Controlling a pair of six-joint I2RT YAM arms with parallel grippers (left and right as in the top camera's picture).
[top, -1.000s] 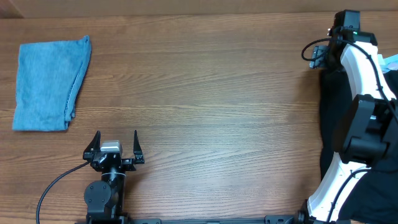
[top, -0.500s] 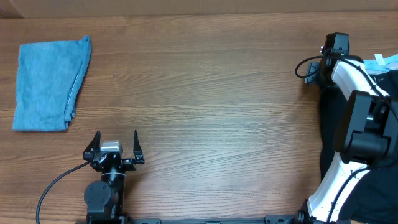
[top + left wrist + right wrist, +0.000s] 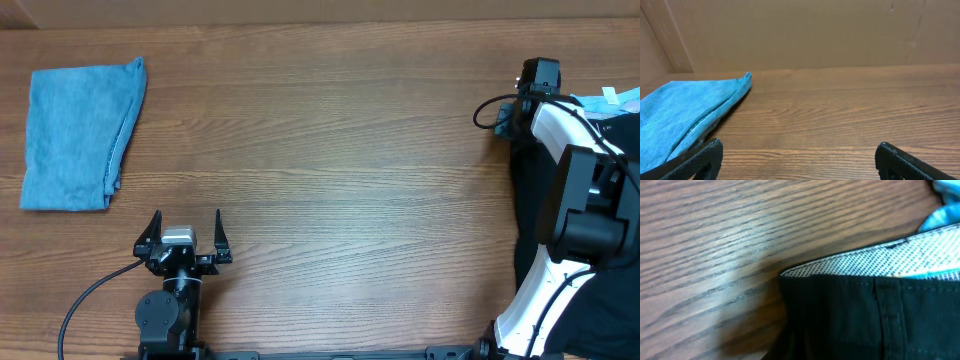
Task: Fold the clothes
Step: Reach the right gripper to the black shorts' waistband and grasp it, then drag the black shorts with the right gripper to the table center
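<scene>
My left gripper point(image 3: 183, 228) sits at the near edge of the table point(image 3: 330, 150), jaws spread as wide as they go, holding nothing. At the table's far left corner a folded blue cloth point(image 3: 82, 135) lies flat. My right gripper point(image 3: 539, 80) is at the table's right side, closed tight at the far end of the black shorts point(image 3: 528, 200) — whether cloth is pinched I cannot tell, since its fingers are out of sight. My arm covers much of the shorts, and the frame cuts off the rest — likewise a light-blue piece point(image 3: 620, 98) beyond.
</scene>
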